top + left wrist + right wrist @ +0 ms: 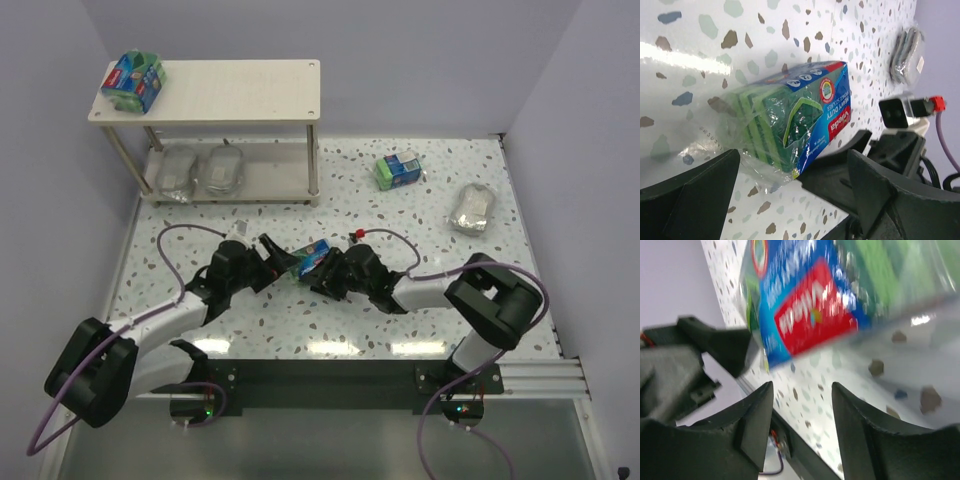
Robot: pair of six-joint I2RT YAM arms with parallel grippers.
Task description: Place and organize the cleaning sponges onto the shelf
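Top external view: we see the Vileda sponge pack (312, 257) near the middle of the frame, over the speckled table (380, 215), caught between the two tools. The left gripper (280, 256) meets it from the left and the right gripper (330, 272) from the lower right, both black heads crowding right up to it. Its long axis here runs from lower left to upper right, with the blue-red label end toward the upper right. We cannot tell whether it rests on the table.

In the left wrist view the pack lies between the left gripper's fingers (695, 190), which are spread wide on either side of it. The clear wrap brushes the lower-left finger, and we see neither finger pressing in. The pack slants from the left up to the right, green layers at left and the red Vileda label at lower right, with black parts of the other arm just beside that end.

In the blurred right wrist view, the right gripper's fingers (755, 420) stand apart with nothing between them. The pack sits beyond their tips, filling the upper right.

The shelf (230, 92) stands at upper left. A second green pack (133, 80) sits on the left corner of its top board, and two silvery scourers (176, 172) lie on its lower board. A third green pack (398, 170) and a lone scourer (472, 208) lie on the table at upper right, well apart from both grippers.
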